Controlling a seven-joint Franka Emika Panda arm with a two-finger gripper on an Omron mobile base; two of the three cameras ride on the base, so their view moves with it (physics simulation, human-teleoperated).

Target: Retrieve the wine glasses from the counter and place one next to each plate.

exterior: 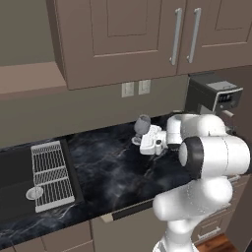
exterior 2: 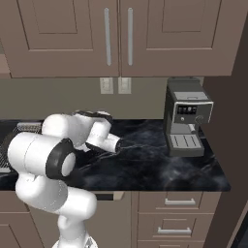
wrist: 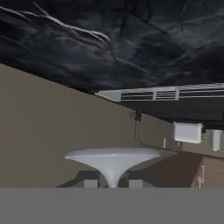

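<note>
While one wine glass point(exterior: 142, 125) is held up above the counter point(exterior: 113, 172), the gripper point(exterior: 142, 142) has its jaws drawn in on the thin stem. In the hand view the stem sits pinched between the two dark fingertips point(wrist: 89, 183), with the round flat foot point(wrist: 112, 154) spread out just beyond them. From the left base view the glass's rounded greyish bowl rises just above the white hand, close to the wall.

Something small and round shows at the near left corner of the ribbed grey drainer point(exterior: 51, 174); what it is is hard to tell.

That worktop is black marble with white veining, running from the drainer on the left to a dark grey coffee machine point(exterior 2: 186, 116) on the right. Taupe drawer fronts point(exterior 2: 174, 215) with bar handles sit beneath the worktop, and matching upper cabinets point(exterior 2: 116, 36) with long vertical handles hang above. Two pale wall outlets point(exterior 2: 115, 85) are set in the tan backsplash between cabinets and counter. A dark tall panel point(exterior 2: 237, 121) closes off the right side.
</note>
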